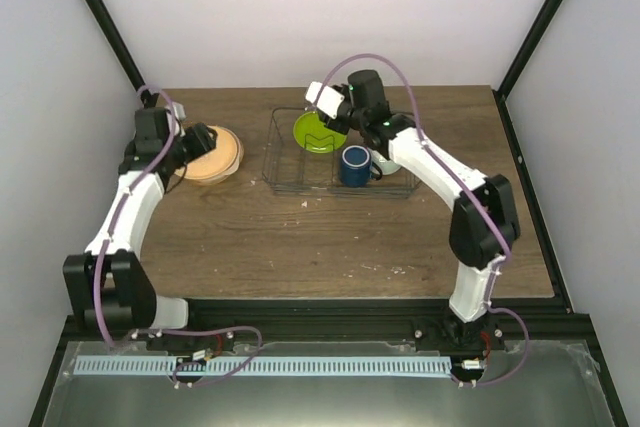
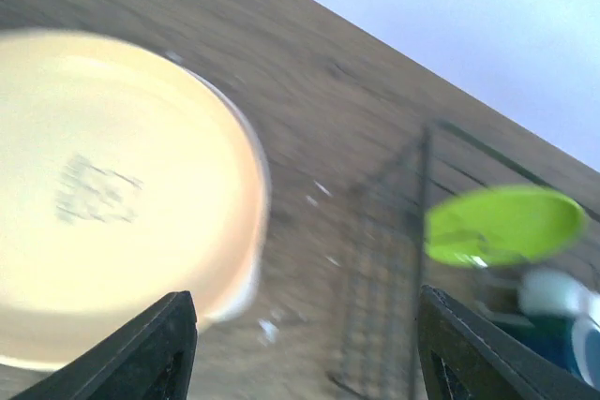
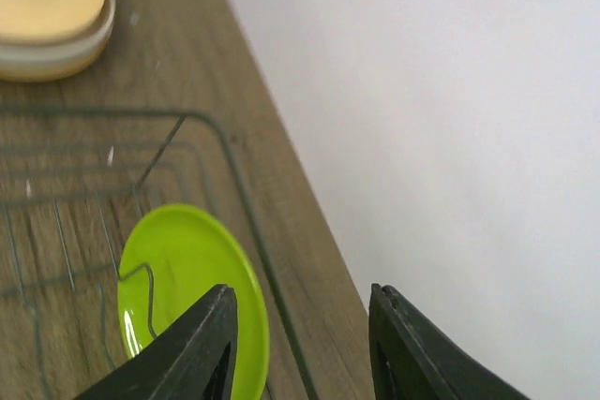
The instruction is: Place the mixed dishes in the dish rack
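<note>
Rack holds lime-green plate, tilted; right gripper spread above it.

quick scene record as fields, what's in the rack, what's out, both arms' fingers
in rack: lime-green plate, small dark blue mug, inside dark wire dish rack
outside rack: peach-orange plate atop cream plate, on wooden table left of rack
left gripper: fingers open, empty, well above peach-orange plate
right gripper: fingers open, empty, above lime-green plate
</note>
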